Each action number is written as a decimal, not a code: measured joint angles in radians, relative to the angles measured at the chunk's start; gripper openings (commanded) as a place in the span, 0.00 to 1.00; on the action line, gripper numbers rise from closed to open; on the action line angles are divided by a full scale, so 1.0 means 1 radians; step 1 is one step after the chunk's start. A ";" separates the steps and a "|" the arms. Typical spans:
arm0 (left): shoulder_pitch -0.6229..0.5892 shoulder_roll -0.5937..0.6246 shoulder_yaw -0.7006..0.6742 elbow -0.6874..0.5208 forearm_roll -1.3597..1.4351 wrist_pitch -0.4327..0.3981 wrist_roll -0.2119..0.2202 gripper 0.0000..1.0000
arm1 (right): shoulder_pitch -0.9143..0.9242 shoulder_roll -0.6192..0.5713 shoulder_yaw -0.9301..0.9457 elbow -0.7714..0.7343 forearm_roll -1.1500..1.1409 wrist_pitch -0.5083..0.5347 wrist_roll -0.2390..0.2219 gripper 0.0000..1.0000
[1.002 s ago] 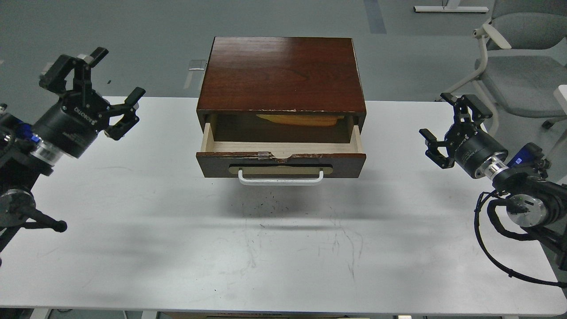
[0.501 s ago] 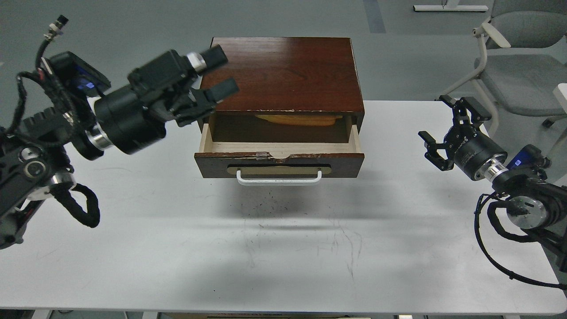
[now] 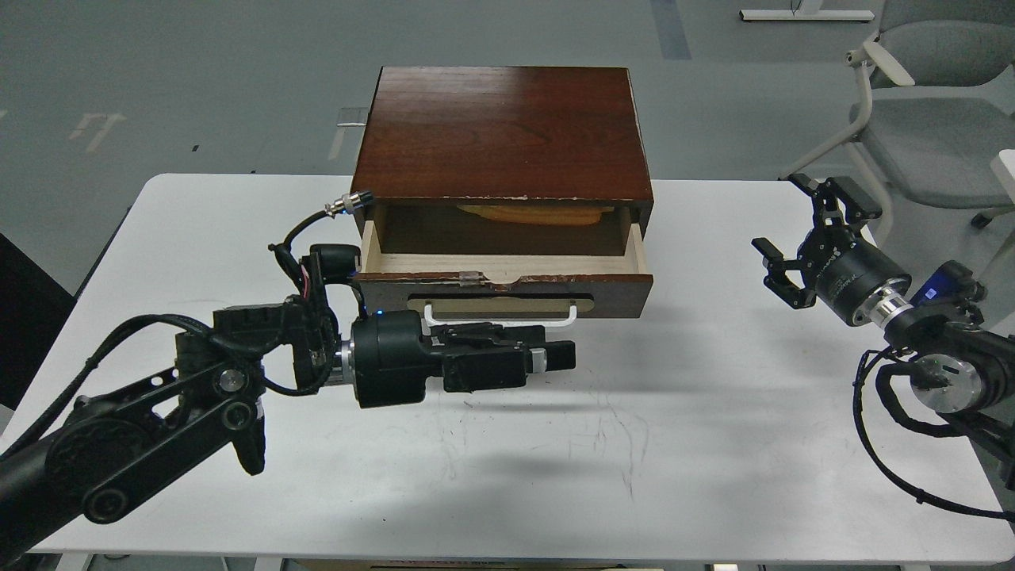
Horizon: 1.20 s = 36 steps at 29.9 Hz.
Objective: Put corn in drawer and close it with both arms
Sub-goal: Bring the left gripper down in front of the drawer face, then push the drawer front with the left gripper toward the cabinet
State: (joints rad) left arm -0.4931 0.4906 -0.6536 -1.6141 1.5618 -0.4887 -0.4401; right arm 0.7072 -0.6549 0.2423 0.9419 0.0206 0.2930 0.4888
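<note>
Left claw (image 3: pixel 555 358) lying sideways just in front of drawer (image 3: pixel 503 289), below white handle (image 3: pixel 501 316); fingers close together, gripping nothing. Right claw (image 3: pixel 793 238) spread open, empty, well off to right above counter (image 3: pixel 714 444). Drawer partly open; corn (image 3: pixel 538 213) inside at back, mostly hidden under wood box (image 3: pixel 503 131).

White table (image 3: pixel 507 476), scuffed with dark scratches near the middle and the front edge. Grey floor (image 3: pixel 198 71) beyond the far edge, marked with pale tape (image 3: pixel 95 127) off the far left corner and a darker stripe (image 3: pixel 670 28) toward the top. Grey chair (image 3: pixel 928 87) with white frame past the far right corner. White base (image 3: pixel 805 14) of some furniture at the top right. Soft, even light from overhead; faint shadows across the tabletop.
</note>
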 measured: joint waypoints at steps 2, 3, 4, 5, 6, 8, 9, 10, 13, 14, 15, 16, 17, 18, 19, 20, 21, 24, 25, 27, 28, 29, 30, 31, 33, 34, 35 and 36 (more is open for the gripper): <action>0.001 0.001 0.018 0.015 0.000 0.000 0.003 0.25 | -0.002 0.000 0.000 0.000 0.000 0.000 0.000 1.00; 0.004 0.004 0.026 0.022 0.000 0.000 0.004 0.18 | -0.004 0.000 0.000 0.000 -0.001 0.000 0.000 1.00; 0.007 0.006 0.029 0.027 0.000 0.000 0.007 0.10 | -0.004 0.000 0.000 0.000 -0.001 0.000 0.000 1.00; 0.013 0.008 0.031 0.033 -0.001 0.000 0.011 0.00 | -0.005 0.000 0.000 0.000 -0.001 0.000 0.000 1.00; 0.018 0.009 0.033 0.037 -0.001 0.000 0.017 0.00 | -0.006 0.000 0.000 0.000 -0.001 0.000 0.000 1.00; 0.029 0.010 0.033 0.049 -0.003 0.000 0.040 0.00 | -0.006 -0.001 0.000 0.000 -0.002 0.000 0.000 1.00; 0.033 0.008 0.033 0.057 -0.005 0.003 0.055 0.00 | -0.006 -0.002 0.000 0.000 -0.002 0.000 0.000 1.00; 0.036 0.007 0.033 0.064 -0.007 0.011 0.067 0.00 | -0.007 -0.003 -0.001 0.000 -0.002 0.000 0.000 1.00; 0.045 0.005 0.033 0.084 -0.021 0.039 0.094 0.00 | -0.008 -0.003 -0.001 0.000 -0.002 0.000 0.000 1.00; 0.048 0.005 0.032 0.090 -0.032 0.046 0.098 0.00 | -0.008 -0.003 -0.001 0.000 -0.002 0.000 0.000 1.00; 0.051 0.005 0.031 0.095 -0.046 0.050 0.101 0.00 | -0.008 -0.004 -0.001 0.000 -0.002 0.000 0.000 1.00; 0.053 0.005 0.030 0.099 -0.063 0.053 0.103 0.00 | -0.008 -0.004 -0.002 0.000 -0.002 0.000 0.000 1.00; 0.055 0.006 0.028 0.103 -0.083 0.055 0.106 0.00 | -0.008 -0.004 -0.002 0.000 -0.002 0.000 0.000 1.00; 0.057 0.006 0.025 0.108 -0.102 0.057 0.110 0.00 | -0.008 -0.004 -0.003 0.000 -0.002 0.000 0.000 1.00; 0.058 0.006 0.023 0.115 -0.117 0.060 0.113 0.00 | -0.008 -0.005 -0.003 0.000 -0.002 0.000 0.000 1.00; 0.059 0.006 0.022 0.121 -0.127 0.064 0.115 0.00 | -0.008 -0.005 -0.003 0.000 -0.002 0.000 0.000 1.00; 0.061 0.007 0.021 0.127 -0.137 0.072 0.118 0.00 | -0.008 -0.005 -0.003 0.000 -0.002 0.000 0.000 1.00; 0.064 0.009 0.021 0.142 -0.152 0.091 0.122 0.00 | -0.008 -0.005 -0.003 0.000 -0.003 0.000 0.000 1.00; 0.064 0.010 0.021 0.145 -0.154 0.093 0.122 0.00 | -0.008 -0.005 -0.003 0.000 -0.003 0.000 0.000 1.00; 0.066 0.011 0.021 0.151 -0.156 0.095 0.122 0.00 | -0.008 -0.005 -0.003 -0.001 -0.003 0.000 0.000 1.00; 0.067 0.011 0.021 0.155 -0.156 0.095 0.122 0.00 | -0.008 -0.005 -0.003 -0.001 -0.003 0.000 0.000 1.00; 0.067 0.011 0.021 0.159 -0.156 0.095 0.122 0.00 | -0.008 -0.005 -0.003 -0.001 -0.003 0.000 0.000 1.00; 0.068 0.011 0.021 0.162 -0.156 0.095 0.122 0.00 | -0.008 -0.005 -0.003 -0.001 -0.003 0.000 0.000 1.00; 0.068 0.011 0.021 0.165 -0.156 0.095 0.123 0.00 | -0.008 -0.005 -0.003 -0.001 -0.003 0.000 0.000 1.00; 0.068 0.011 0.021 0.168 -0.157 0.095 0.123 0.00 | -0.008 -0.005 -0.003 -0.001 -0.003 0.000 0.000 1.00; 0.068 0.011 0.021 0.168 -0.156 0.095 0.123 0.00 | -0.009 -0.004 -0.003 -0.001 -0.003 0.000 0.000 1.00; 0.068 0.011 0.022 0.169 -0.157 0.095 0.123 0.00 | -0.010 -0.004 -0.003 -0.001 -0.003 0.000 0.000 1.00; 0.068 0.012 0.022 0.169 -0.157 0.095 0.123 0.00 | -0.011 -0.004 -0.003 -0.001 -0.003 0.000 0.000 1.00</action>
State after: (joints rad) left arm -0.4250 0.5024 -0.6321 -1.4450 1.4053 -0.3939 -0.3176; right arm 0.6961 -0.6585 0.2393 0.9407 0.0181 0.2930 0.4887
